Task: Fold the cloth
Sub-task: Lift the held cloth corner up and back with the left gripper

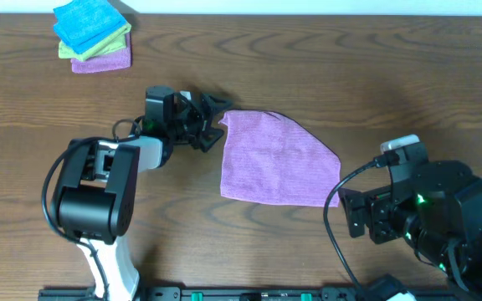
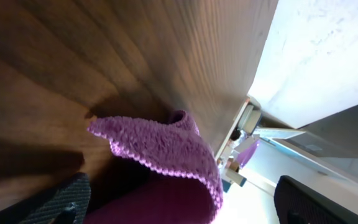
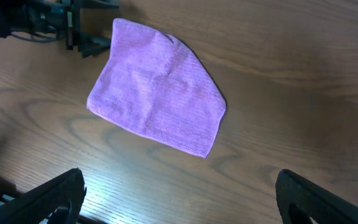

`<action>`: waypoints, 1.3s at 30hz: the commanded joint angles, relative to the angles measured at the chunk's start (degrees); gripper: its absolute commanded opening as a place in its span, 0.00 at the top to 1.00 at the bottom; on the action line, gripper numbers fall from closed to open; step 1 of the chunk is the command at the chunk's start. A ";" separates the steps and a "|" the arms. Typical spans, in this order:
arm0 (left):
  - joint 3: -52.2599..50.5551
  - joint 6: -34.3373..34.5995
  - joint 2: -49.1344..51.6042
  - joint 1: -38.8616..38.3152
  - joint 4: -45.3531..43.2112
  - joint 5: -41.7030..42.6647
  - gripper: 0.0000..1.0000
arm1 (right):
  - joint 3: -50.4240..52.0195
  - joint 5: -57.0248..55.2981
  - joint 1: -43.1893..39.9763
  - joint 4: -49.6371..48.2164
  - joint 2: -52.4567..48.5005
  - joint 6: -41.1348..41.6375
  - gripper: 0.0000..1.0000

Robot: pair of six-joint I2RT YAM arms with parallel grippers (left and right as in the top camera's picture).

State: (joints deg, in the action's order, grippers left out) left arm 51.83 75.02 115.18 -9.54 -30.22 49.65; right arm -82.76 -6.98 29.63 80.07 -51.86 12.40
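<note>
A lilac-purple cloth (image 1: pixel 279 159) lies spread near the middle of a brown wood-grain worktop (image 1: pixel 308 67) between 2 robot arms. It is mostly flat, with an uneven outline: its far right corner is cut off on a slant.

At the cloth's far left corner sits the left claw (image 1: pixel 217 121), its 2 fingers spread to either side of the fabric. The left wrist view shows that corner curled up off the wood between the parted fingers (image 2: pixel 55 202), its fuzzy hem showing, with neither pad pressing on it.

The right arm (image 1: pixel 429 213) stands off the cloth's near right corner. The right claw (image 3: pixel 179 176) is held above the worktop with its fingers wide apart and nothing between them, and the whole cloth shows in its camera.

A black cable (image 1: pixel 331 230) loops down from the right arm just beside the cloth's near right corner. Whether it touches the hem cannot be told.

At the far left corner of the worktop, well apart from both arms, is a stack of 3 folded cloths: a bright blue cloth (image 1: pixel 89 20) on top, a yellow-green one (image 1: pixel 67 50) under it and a purple one (image 1: pixel 105 60) at the bottom. Nothing else lies on the wood around the spread cloth.
</note>
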 commanded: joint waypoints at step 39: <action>3.65 9.81 7.48 0.22 5.46 0.85 0.35 | -0.33 -0.52 -0.20 0.07 0.09 0.15 0.04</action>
State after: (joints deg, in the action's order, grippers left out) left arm 55.40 81.58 118.43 -9.41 -23.40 50.13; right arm -82.76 -7.11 29.63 80.07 -51.86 12.40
